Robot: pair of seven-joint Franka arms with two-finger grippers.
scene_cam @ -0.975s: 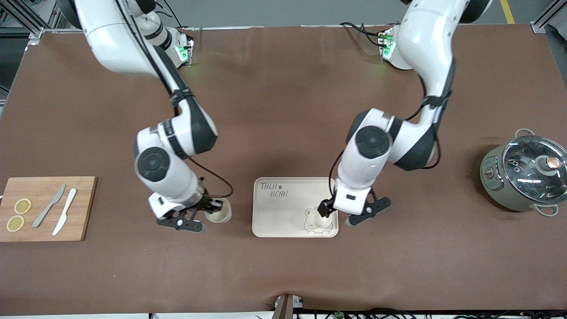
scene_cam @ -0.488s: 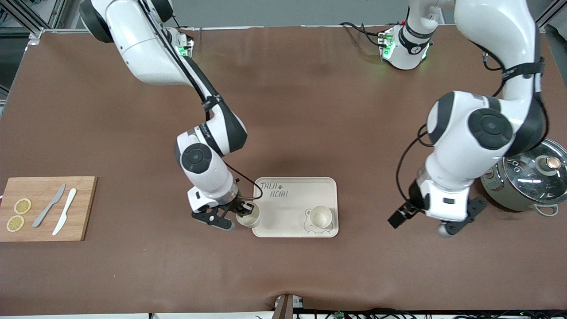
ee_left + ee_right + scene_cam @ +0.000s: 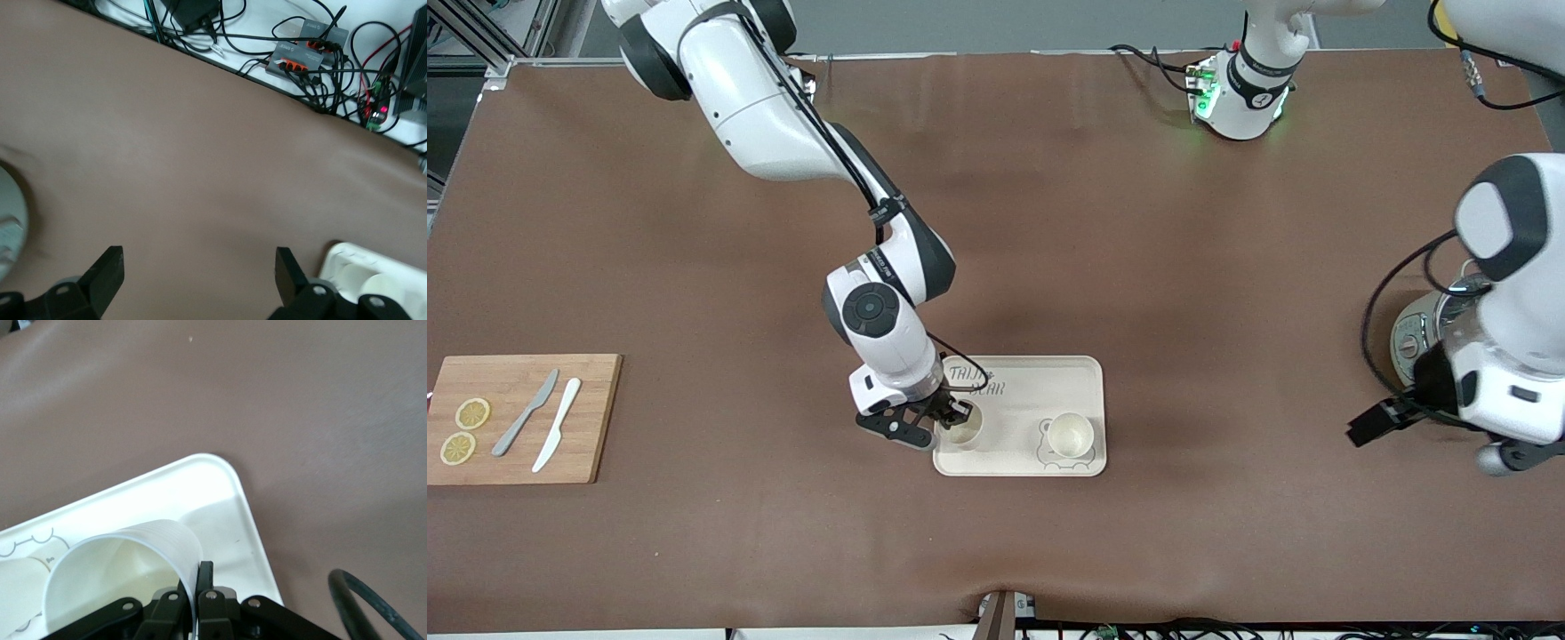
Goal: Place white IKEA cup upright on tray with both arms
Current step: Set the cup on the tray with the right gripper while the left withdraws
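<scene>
Since a second ago the left tool has swung off from the cup on the tray's bear drawing to the right edge of the frame, where it hangs released, jaws wide, over bare desk beside the pot. In that time the right tool has carried a second cup from the bare desk to the tray; it now sits low at the tray's end toward the right arm, just below centre of the frame.

The right tool is clenched on the second cup's rim, one finger inside and one outside, as the right wrist view shows with the cup wall pinched over the tray corner.

The tray holds both cups, upright and mouths up, apart from each other, the first standing free. The "TAIJI BEAR" lettering is partly covered by the right arm.

At lower left, the board carries two lemon slices and two knives.
</scene>
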